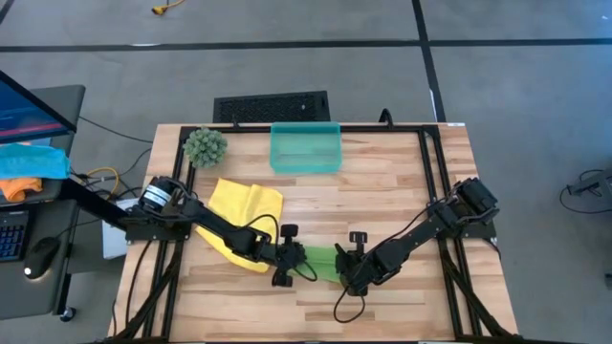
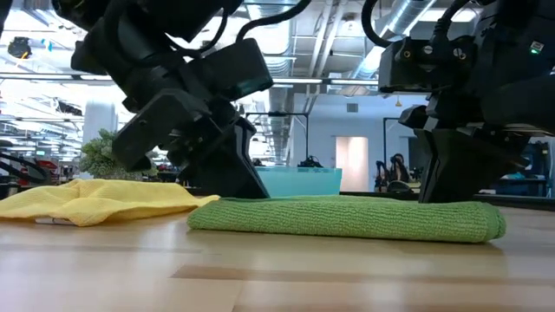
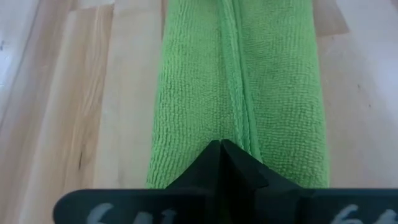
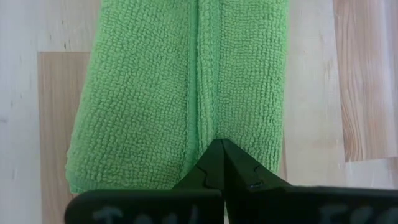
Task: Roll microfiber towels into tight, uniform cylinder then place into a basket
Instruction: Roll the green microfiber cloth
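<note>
Currently yellow towel (image 1: 245,204) lies crumpled left of centre, under the left arm. Left gripper (image 1: 286,260) is pinched closed on the green towel's (image 1: 319,263) left end; right gripper (image 1: 350,266) is pinched closed on its right end. Green towel is a flattened roll, lower centre of table (image 1: 402,172). Basket (image 1: 306,148) sits upper centre.

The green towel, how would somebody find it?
Start at the wooden table and look near its front edge, between the left gripper and right gripper. The green towel lies there folded long and narrow, unlike the crumpled yellow towel beside it.
</note>
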Robot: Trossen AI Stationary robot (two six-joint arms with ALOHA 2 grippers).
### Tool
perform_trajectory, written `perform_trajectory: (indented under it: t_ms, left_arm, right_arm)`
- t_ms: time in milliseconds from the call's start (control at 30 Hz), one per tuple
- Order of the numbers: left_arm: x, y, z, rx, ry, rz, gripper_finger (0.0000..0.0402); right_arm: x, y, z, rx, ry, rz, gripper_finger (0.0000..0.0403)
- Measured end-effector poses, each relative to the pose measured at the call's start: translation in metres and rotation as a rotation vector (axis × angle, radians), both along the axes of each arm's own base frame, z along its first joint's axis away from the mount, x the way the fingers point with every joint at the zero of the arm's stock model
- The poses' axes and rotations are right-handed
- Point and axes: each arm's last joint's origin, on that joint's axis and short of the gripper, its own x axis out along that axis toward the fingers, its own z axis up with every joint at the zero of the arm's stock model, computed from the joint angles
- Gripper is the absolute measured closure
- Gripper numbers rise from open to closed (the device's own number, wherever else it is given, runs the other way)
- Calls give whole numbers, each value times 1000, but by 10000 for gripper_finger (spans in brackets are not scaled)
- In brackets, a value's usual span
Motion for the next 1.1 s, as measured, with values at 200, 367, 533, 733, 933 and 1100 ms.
perform_trajectory:
  t_ms: [200,367,533,733,933,1100]
  left_arm:
    - [-4,5,-4,-20,13,34,395]
    - [-8,7,-9,-49,25,70,395]
    - [-10,7,-10,-59,27,85,395]
    - [-10,7,-10,-70,29,99,395]
    - [-11,8,-12,-87,39,130,395]
    - [-11,8,-12,-89,40,132,395]
  right_arm:
    - [0,0,0,4,-1,-7,384]
    - [0,-1,0,31,10,-26,338]
    - [0,-4,0,50,24,-77,282]
    - [-3,-3,4,78,29,-104,263]
    - [-16,-6,27,126,63,-91,275]
    - [-30,-13,54,57,28,-102,281]
